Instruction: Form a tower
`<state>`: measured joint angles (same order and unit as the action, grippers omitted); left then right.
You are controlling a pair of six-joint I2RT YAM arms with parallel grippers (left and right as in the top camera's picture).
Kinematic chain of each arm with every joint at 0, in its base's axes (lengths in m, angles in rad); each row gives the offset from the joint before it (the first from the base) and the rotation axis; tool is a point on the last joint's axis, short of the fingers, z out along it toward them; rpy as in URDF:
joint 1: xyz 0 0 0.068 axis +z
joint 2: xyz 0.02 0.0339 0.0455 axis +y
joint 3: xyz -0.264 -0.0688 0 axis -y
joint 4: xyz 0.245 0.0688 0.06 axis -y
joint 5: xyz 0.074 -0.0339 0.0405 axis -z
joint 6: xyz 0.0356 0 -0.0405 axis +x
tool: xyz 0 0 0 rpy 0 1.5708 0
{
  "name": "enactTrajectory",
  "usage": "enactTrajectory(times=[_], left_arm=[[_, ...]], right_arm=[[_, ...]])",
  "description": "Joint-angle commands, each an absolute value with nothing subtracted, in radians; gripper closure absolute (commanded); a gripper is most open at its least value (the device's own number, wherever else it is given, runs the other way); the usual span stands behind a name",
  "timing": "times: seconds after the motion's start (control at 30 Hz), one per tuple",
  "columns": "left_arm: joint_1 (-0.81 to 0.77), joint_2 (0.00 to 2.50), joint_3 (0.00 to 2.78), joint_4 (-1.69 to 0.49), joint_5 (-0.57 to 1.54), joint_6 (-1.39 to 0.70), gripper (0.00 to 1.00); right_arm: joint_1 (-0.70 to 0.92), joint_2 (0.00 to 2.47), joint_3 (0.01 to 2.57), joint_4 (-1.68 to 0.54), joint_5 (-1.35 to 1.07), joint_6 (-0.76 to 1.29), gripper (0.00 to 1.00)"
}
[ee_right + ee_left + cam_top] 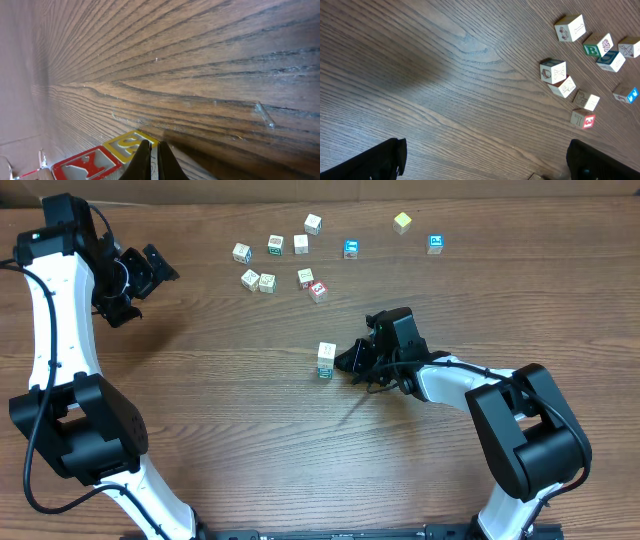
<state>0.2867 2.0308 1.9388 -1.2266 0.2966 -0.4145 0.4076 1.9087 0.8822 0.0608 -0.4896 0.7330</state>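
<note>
While your right gripper [351,360] sits just right of the tower [326,360] at mid-frame, fingers pressed together, likely to nudge it straight, your left gripper [143,285] hangs upper left, fingers wide apart, ready for the loose cubes [275,248].

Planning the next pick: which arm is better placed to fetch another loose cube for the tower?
Probably left: the left gripper is open, and loose cubes show in its wrist view. The right gripper is shut beside the tower.

light: bright, even; shadows: soft, broad patch on table [410,75]; focus: right wrist foreground blurred
</note>
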Motion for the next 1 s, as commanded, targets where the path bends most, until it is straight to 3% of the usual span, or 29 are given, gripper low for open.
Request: enactTrajectory(times=[0.0,0.97], left_arm=[[0.281,2.027,1.953,-1.225,0.304,-0.396,0.0],[0.281,2.027,1.953,-1.225,0.304,-0.396,0.0]], right_arm=[[0.408,1.921,0.876,0.072,-0.478,0.733,0.96],[0.408,1.921,0.876,0.092,-0.456,0.733,0.96]])
